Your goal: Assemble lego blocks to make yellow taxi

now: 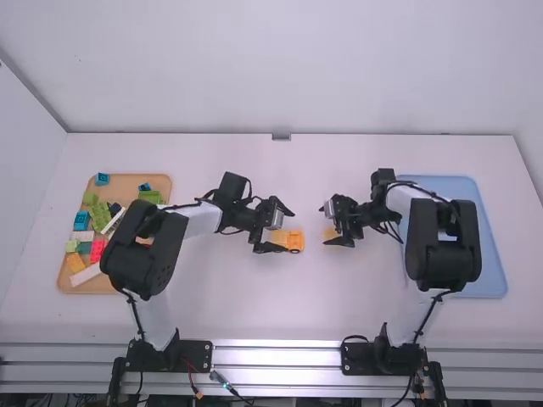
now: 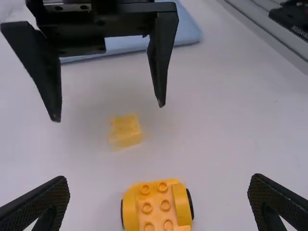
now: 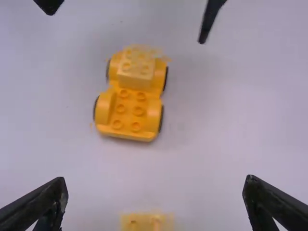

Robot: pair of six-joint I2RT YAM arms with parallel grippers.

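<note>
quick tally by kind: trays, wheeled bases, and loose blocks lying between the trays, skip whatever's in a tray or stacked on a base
Trays: 2 (tan tray, blue tray)
Wheeled bases: 1 (yellow wheeled base)
Loose blocks between the trays: 1 (loose yellow block)
Total: 4
</note>
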